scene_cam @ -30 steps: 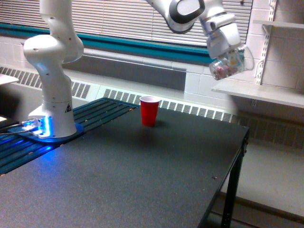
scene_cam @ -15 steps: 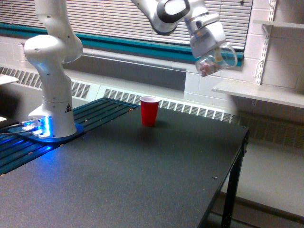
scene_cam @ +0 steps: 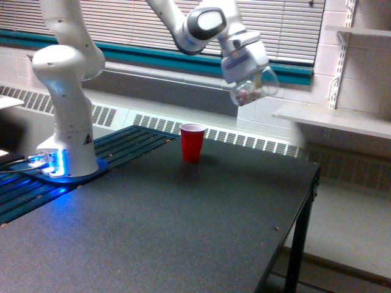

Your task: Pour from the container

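gripper [scene_cam: 252, 84] clamped on clear container [scene_cam: 255, 86], held high, to the exterior view's right of red cup [scene_cam: 192, 142] | judgement: centre lip above cup; tilt slowly; avoid spilling bits

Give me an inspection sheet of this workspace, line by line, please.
Surface: black table, bare except for one cup.
Job's things: clear container with pinkish bits, held tilted in the air; red cup upright on the table, to the exterior view's left of and below the container.
Clutter: nothing seen.
Grippers: pincer shut on the container.
Cables: dark lead at the blue-lit arm base.
Surroundings: window blinds, wall shelf, radiator grille.
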Available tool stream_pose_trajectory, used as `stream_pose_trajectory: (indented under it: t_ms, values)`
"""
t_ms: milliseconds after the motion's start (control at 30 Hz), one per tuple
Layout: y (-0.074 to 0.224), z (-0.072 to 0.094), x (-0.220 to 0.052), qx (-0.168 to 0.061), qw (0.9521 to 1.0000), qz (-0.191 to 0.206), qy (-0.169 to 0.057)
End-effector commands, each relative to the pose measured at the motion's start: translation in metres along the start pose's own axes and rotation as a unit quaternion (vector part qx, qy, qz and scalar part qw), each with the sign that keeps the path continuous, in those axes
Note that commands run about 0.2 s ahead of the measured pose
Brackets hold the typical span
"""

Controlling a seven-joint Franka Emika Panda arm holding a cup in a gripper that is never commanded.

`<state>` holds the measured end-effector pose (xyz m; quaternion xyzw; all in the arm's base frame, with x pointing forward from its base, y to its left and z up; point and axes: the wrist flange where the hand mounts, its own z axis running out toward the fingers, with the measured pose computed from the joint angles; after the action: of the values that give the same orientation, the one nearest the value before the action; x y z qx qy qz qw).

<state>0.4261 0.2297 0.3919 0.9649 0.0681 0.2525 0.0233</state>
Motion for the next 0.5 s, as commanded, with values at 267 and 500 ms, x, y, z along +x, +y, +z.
stream_pose_trajectory:
  t_ms: [267, 500]
  values:
    - [-0.022, -0.012, -0.047, -0.001, 0.9992, -0.04, -0.001]
    - [-0.019, -0.014, -0.07, -0.009, 0.998, -0.062, -0.014]
